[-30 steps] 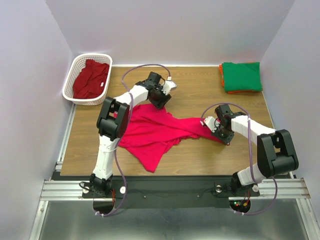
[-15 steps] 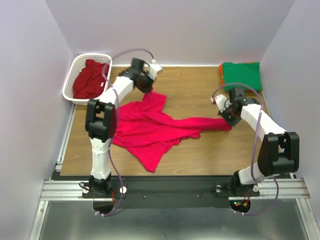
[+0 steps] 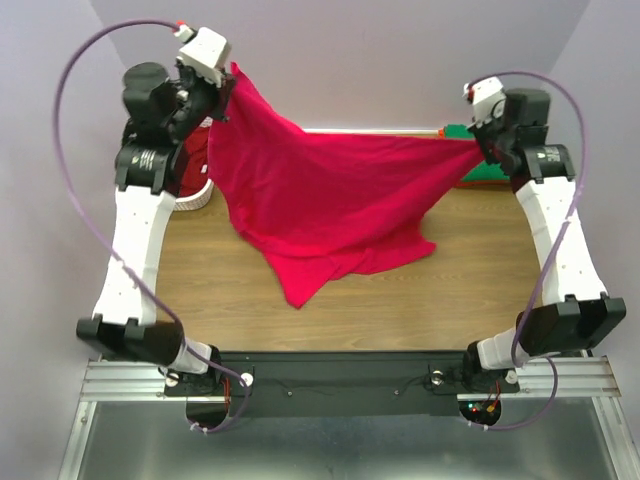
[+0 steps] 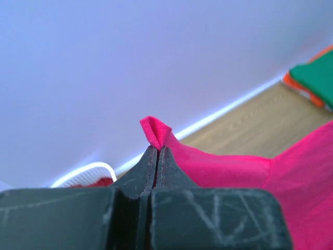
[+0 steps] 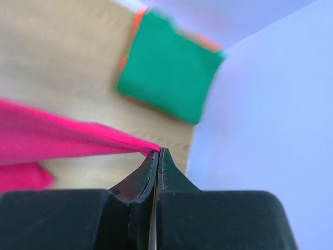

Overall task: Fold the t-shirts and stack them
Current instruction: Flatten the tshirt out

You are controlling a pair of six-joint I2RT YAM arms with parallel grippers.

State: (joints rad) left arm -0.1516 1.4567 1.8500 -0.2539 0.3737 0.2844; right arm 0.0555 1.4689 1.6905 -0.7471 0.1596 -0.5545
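Left gripper (image 4: pixel 157 151) is clenched on a corner of the pink shirt (image 3: pixel 320 195), w/ a small tuft poking out past its fingertips. Right gripper (image 5: pixel 157 152) nips the opposite edge, so the cloth hangs stretched btwn the two, its low end down by the table (image 3: pixel 400 290). Looks like the spread-out step before folding, as the green shirt (image 5: pixel 169 67) already sits folded on the orange one (image 5: pixel 139 26) beyond the right fingers; next prob. means lowering it flat & smooth w/o either corner slipping.

A bright pink-red cloth t-shirt (image 3: pixel 330 200) hangs like a curtain across the middle of the wooden surface (image 3: pixel 470 290), tail touching it; the near strip lies open. A folded green cloth t-shirt (image 5: pixel 166 67) occupies the far right corner, a white lattice plastic basket (image 4: pixel 86 172) the far left.
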